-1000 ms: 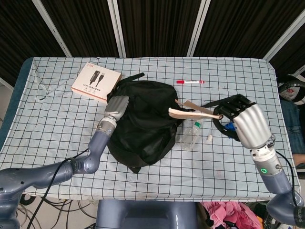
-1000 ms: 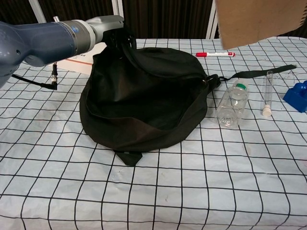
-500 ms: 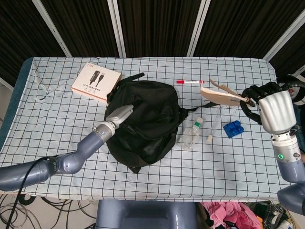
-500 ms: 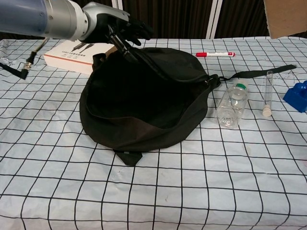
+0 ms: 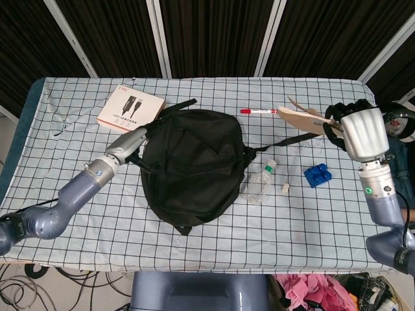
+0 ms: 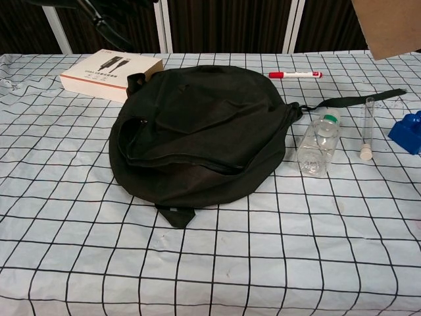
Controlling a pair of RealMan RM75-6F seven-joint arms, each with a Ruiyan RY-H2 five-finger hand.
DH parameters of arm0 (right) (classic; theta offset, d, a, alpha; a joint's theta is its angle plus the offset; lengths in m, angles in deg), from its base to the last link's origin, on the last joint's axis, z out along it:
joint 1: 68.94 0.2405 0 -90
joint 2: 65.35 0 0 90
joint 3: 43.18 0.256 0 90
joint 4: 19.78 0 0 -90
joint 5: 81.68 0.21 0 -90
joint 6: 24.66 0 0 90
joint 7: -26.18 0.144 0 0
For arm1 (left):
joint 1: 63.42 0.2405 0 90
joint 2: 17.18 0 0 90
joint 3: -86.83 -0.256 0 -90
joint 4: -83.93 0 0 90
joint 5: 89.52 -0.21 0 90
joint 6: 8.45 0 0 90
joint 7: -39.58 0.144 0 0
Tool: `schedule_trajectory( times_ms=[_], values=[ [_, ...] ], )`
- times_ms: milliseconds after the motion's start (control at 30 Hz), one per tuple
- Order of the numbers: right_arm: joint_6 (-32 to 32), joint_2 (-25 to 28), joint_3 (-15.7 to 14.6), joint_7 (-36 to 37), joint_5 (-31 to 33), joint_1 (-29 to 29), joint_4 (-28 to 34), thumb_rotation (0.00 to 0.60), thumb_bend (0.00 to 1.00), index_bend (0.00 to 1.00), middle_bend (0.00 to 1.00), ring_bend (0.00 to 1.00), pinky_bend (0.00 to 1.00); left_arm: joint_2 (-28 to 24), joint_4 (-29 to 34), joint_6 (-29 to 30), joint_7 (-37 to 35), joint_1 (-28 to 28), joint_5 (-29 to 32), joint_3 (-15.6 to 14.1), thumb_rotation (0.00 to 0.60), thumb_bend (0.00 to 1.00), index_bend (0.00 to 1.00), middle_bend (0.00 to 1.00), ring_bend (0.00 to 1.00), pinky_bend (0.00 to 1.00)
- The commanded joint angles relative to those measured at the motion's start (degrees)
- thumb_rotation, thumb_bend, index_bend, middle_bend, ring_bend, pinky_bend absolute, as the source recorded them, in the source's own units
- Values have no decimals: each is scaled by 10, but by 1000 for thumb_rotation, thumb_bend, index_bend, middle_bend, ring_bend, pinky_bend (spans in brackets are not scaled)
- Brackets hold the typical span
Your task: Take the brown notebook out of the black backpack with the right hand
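Observation:
The black backpack (image 5: pixel 188 165) (image 6: pixel 197 138) lies flat on the checked cloth, its opening slumped closed. My right hand (image 5: pixel 360 133) grips the brown notebook (image 5: pixel 301 121) in the air over the table's right side, well clear of the bag. In the chest view only a corner of the notebook (image 6: pixel 388 26) shows at the top right. My left hand (image 5: pixel 131 140) hovers just off the bag's left edge with fingers stretched out and nothing in them.
A white box (image 5: pixel 131 111) (image 6: pixel 110 66) lies behind the bag on the left. A red marker (image 5: pixel 259 111), a clear bottle (image 5: pixel 258 183) (image 6: pixel 318 145), a thin tube (image 6: pixel 366 128) and a blue block (image 5: pixel 318 175) sit right of the bag. A bag strap (image 5: pixel 295 138) trails right.
My left hand has let go of the backpack and drawn back to the left; the bag's opening has dropped flat. My right hand has carried the notebook to the right and a little further back.

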Motion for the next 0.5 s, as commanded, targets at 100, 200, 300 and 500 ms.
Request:
schedule_trajectory(
  times_ms=[100, 200, 300, 500],
  values=[
    [-35, -41, -9, -31, -4, 36, -10, 600, 521, 780, 642, 653, 519, -11, -2, 32, -5, 27, -45, -24, 600, 0, 98, 15, 0, 0],
    [-44, -79, -14, -75, -18, 61, -5, 600, 520, 780, 642, 653, 520, -13, -2, 33, -19, 30, -54, -26, 600, 0, 99, 15, 0, 0],
    [-53, -100, -14, -98, -16, 74, -2, 600, 520, 780, 642, 653, 520, -12, -4, 35, -27, 30, -62, -29, 600, 0, 98, 15, 0, 0],
    [-94, -136, -27, -158, -1, 93, -5, 600, 527, 780, 639, 651, 520, -11, -10, 30, -44, 30, -67, -38, 600, 0, 98, 15, 0, 0]
  ],
)
